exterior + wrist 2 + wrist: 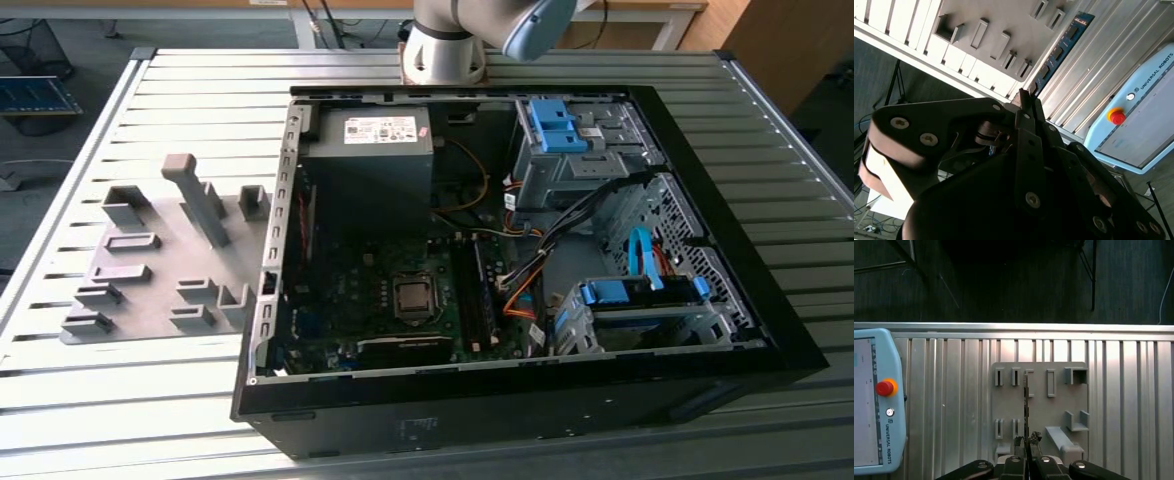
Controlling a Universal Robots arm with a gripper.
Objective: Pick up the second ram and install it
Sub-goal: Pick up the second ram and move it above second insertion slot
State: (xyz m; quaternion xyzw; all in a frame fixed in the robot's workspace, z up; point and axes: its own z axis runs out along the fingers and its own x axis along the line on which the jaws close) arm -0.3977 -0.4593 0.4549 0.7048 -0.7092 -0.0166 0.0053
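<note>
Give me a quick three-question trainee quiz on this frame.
1. True or false: the gripper is shut on the ram stick.
2. In the first wrist view, what is seen past the held stick? A) gray slotted fixture B) a keyboard C) a cardboard box
3. Fill in: the button on the teach pendant is ___.
Key: 1 true; 2 A; 3 red.

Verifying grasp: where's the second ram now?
In the second wrist view, the second ram juts from the gripper clamped on its end, grey slotted holder behind it.
</note>
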